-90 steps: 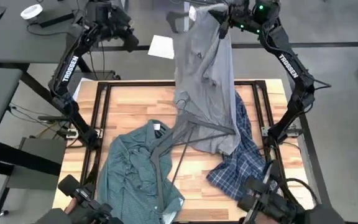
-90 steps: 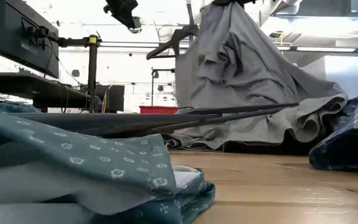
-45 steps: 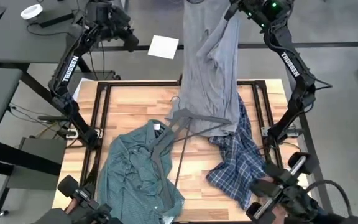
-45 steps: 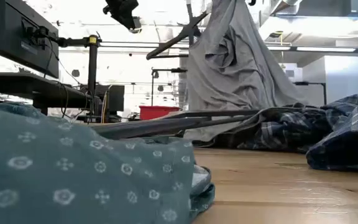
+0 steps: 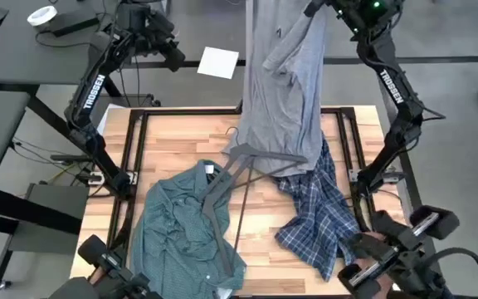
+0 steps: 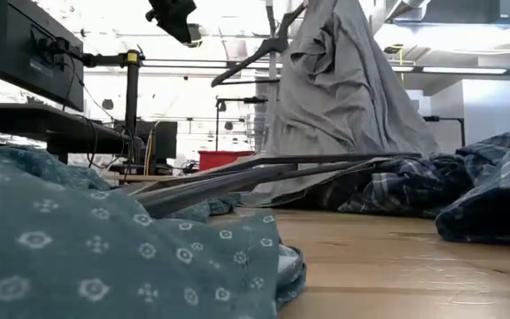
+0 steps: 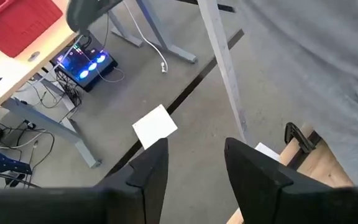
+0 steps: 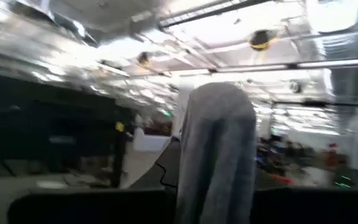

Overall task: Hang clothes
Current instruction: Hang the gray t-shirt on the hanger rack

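The grey tee (image 5: 285, 83) hangs high over the table's far edge from my right gripper (image 5: 312, 8), which is shut on it. Its hem (image 5: 276, 162) rests under the dark hangers (image 5: 243, 178) and on the plaid shirt (image 5: 318, 208). A dark hanger (image 6: 251, 58) sticks out beside the tee's upper part. The green shirt (image 5: 189, 228) lies crumpled at the near left, partly under the hangers. My left gripper (image 7: 194, 174) stays open and raised beyond the far left corner, holding nothing. My right gripper holds the grey tee at its upper end (image 5: 301, 15), above the small chest logo; which seam or edge cannot be told. In the right wrist view a bunch of grey cloth (image 8: 216, 155) stands between the fingers. The tee hangs long below, with only its hem on the table.
A black frame (image 5: 131, 166) borders the wooden table. White paper (image 5: 218, 62) lies on the floor beyond the far edge. Bare wood (image 5: 181, 137) shows at the far left of the table and between the green and plaid shirts.
My right gripper has risen and moved toward the far right with the grey tee. The tee has been drawn up longer. Its lower part has slid off the plaid shirt toward the far edge, uncovering most of that shirt, and only the hem stays down.
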`<action>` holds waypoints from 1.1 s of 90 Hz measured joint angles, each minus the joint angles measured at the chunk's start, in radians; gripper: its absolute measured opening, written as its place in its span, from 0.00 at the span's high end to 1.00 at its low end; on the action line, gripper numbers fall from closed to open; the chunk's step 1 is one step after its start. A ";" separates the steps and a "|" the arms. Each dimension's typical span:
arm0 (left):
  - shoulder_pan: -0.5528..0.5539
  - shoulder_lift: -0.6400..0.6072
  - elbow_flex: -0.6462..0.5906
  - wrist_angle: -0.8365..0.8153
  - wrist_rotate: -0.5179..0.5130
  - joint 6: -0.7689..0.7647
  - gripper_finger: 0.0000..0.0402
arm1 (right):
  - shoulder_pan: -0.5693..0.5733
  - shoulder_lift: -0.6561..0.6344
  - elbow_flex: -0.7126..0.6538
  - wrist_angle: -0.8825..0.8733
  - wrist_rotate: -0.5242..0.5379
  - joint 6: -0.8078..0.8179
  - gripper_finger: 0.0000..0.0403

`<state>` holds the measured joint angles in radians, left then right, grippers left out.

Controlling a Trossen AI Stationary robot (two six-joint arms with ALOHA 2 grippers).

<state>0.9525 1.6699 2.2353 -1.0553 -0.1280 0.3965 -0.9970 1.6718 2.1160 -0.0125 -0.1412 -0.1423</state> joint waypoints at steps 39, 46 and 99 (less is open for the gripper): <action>0.000 0.000 0.000 -0.016 0.000 0.003 0.65 | -0.002 -0.007 0.012 -0.423 0.019 -0.022 0.56; 0.000 0.000 0.000 -0.033 0.000 0.002 0.65 | -0.005 -0.024 0.012 -0.563 0.016 -0.054 0.47; -0.104 0.000 -0.001 -0.054 0.106 -0.017 0.65 | -0.010 -0.189 0.009 -0.954 0.043 -0.101 0.41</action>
<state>0.8488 1.6703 2.2345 -1.1096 -0.0216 0.3793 -1.0073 1.4832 2.1246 -0.9667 -0.0982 -0.2432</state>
